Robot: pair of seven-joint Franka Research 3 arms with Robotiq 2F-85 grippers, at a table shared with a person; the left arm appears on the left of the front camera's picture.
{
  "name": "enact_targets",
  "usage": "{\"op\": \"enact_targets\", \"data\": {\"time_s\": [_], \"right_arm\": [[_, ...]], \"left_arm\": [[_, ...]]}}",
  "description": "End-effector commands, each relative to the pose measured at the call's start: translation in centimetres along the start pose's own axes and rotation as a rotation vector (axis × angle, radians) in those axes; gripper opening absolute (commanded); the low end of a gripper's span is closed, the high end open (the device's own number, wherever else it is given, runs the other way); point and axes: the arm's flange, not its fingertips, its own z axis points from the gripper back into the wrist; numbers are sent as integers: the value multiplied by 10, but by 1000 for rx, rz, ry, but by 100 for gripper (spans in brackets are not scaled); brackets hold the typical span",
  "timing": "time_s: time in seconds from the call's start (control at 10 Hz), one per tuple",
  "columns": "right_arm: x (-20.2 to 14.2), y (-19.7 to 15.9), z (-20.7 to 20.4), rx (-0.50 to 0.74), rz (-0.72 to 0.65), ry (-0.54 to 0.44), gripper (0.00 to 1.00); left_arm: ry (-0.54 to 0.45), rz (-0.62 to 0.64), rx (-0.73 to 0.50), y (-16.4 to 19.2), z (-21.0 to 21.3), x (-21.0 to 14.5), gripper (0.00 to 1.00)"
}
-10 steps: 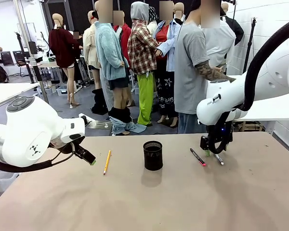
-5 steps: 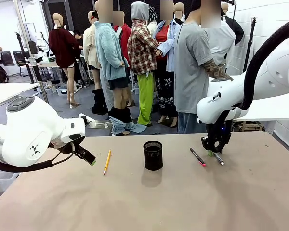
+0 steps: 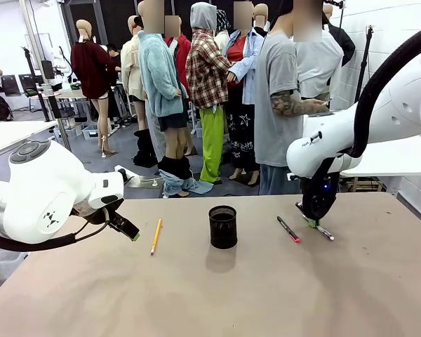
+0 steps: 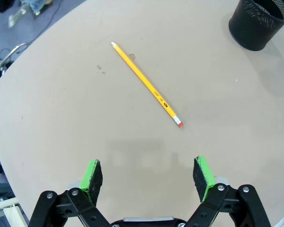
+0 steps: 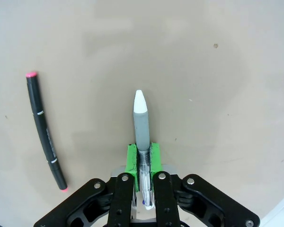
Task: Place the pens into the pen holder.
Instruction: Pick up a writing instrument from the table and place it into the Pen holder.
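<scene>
My right gripper point(image 5: 142, 152) is shut on a grey pen with a white tip point(image 5: 140, 120), held on the table at the right point(image 3: 321, 229). Beside it lies a black marker with pink ends point(image 5: 45, 132), also seen on the table point(image 3: 288, 229). The black mesh pen holder point(image 3: 223, 226) stands upright mid-table and appears empty point(image 4: 259, 21). A yellow pencil point(image 4: 146, 84) lies left of the holder point(image 3: 156, 236). My left gripper point(image 4: 149, 174) hangs open above the table near the pencil's eraser end, with nothing between its green pads point(image 3: 135, 236).
A person in a grey shirt point(image 3: 281, 98) stands at the far side of the table, arms near my right arm point(image 3: 337, 140). The tan table point(image 3: 217, 295) has wide bare room at the front.
My right gripper has closed on the white-tipped pen. The left arm has not moved.
</scene>
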Motion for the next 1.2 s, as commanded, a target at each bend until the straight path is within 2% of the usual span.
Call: {"op": "enact_targets", "data": {"time_s": [0.0,0.4,0.8,1.1], "right_arm": [[3,-6,10,32,45,14,0],[-17,-8,52,234,159,-258,0],[-36,13,98,308,243,-568,0],[-36,35,110,510,328,-789,0]], "left_arm": [[-1,3,0,1,1,0,100],[-1,3,0,1,1,0,100],[-1,3,0,1,1,0,100],[-1,3,0,1,1,0,100]]}}
